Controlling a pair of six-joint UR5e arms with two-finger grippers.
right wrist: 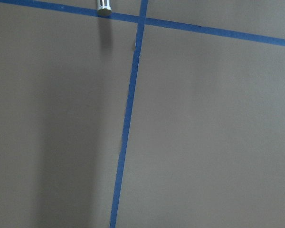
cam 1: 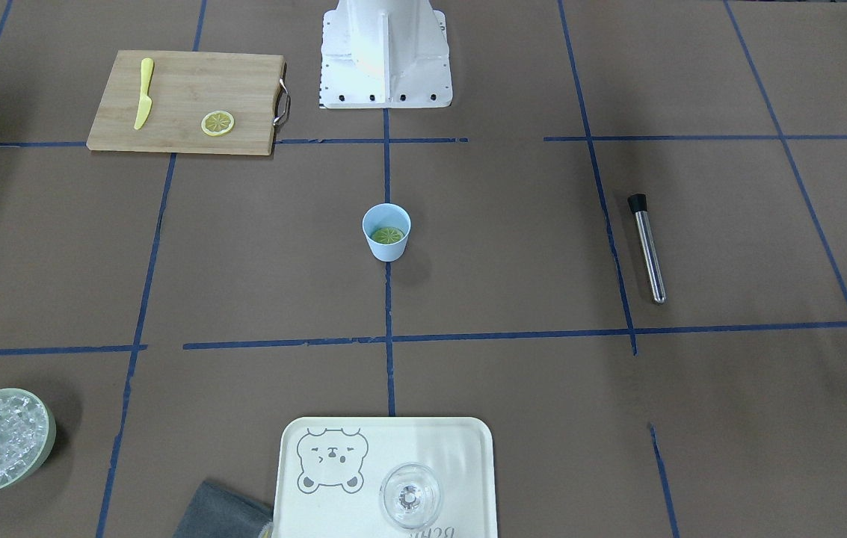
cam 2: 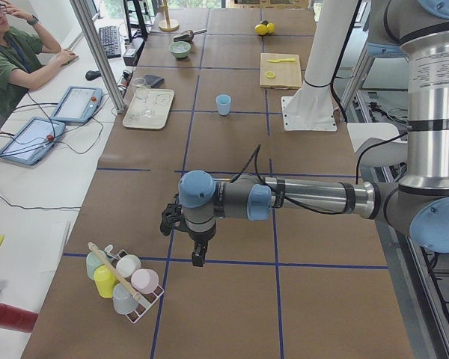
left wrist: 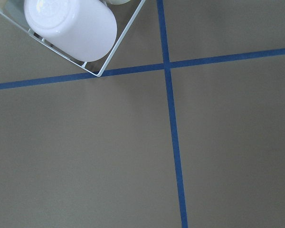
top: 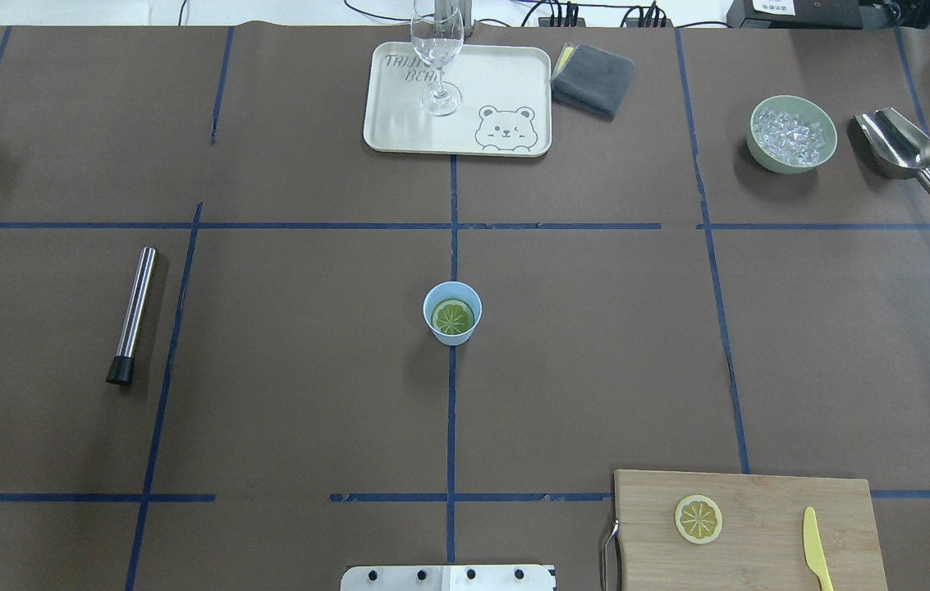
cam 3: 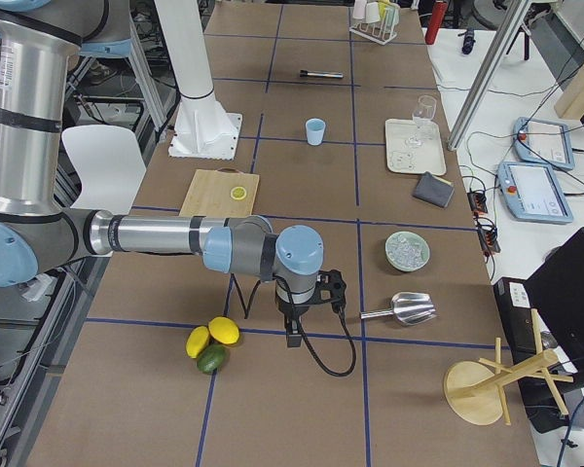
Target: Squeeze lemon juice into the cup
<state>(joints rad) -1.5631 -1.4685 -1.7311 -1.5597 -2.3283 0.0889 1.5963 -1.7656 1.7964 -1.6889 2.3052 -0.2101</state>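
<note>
Lettering on tray [top: 399, 123], straight past cup [top: 442, 292] on the side away from the robot: top line reads "TRIJI", cut off by glass [top: 437, 57]; second line starts "BEA"; bear face drawn in one corner. No other writing is legible.

Cup stands upright on the centre tape line and holds a green slice [top: 452, 317] lying flat at the bottom, segmented face up. Glass upright on tray, looks empty. Bowl [top: 753, 139], far from cup toward the robot's right and away from the robot, is full of ice [top: 793, 135]; scoop [top: 895, 144] lies just beside the bowl, further from cup. Cloth [top: 593, 80] lies next to tray on the bowl side.

Lemon [top: 698, 519] lies flat on board [top: 760, 542], nearer the robot than cup and to the robot's right, well apart from cup. Knife [top: 816, 558] is on the same board, beyond lemon from cup, not touching it. Metal rod [top: 134, 312] lies to the robot's left of cup.

Left gripper [cam 2: 198, 250] hangs far from cup at the robot's left table end, near a rack [cam 2: 123, 280] of upturned cups. Right gripper [cam 3: 292, 331] hangs far from cup at the right end. Both appear only in side views, so cannot tell whether their fingers are spread or together
</note>
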